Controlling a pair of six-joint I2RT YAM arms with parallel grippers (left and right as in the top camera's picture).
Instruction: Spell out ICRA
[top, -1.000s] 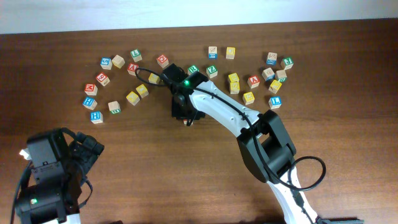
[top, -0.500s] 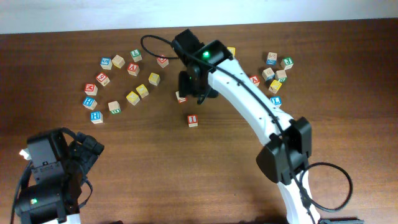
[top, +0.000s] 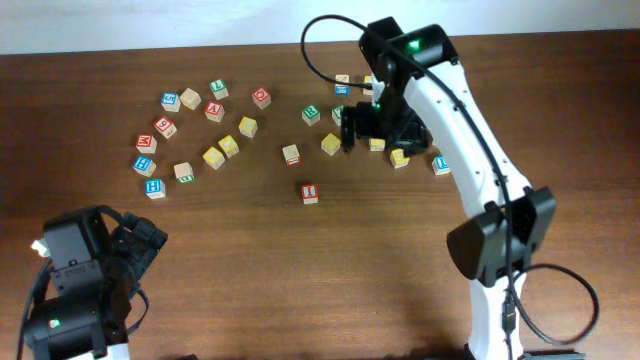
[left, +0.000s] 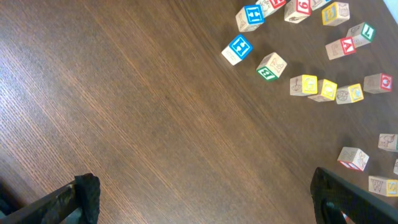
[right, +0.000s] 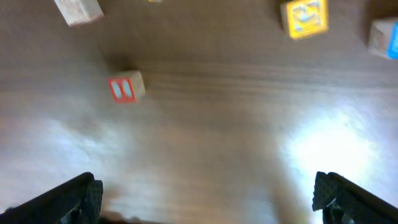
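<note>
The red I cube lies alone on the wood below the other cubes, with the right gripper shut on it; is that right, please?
Not quite: the right gripper is open, not shut on it. The right wrist view shows its jaws wide apart with nothing between them, and the red I cube lying well clear of them. It does lie alone below the other cubes.

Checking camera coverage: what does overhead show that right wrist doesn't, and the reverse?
Only overhead: the left arm away from the blocks, the right arm reaching over them, and the full scatter of blocks along the far side of the table. Only right wrist: the right gripper up close, open, nothing between its fingers. Both: the red I block, alone on bare wood.
</note>
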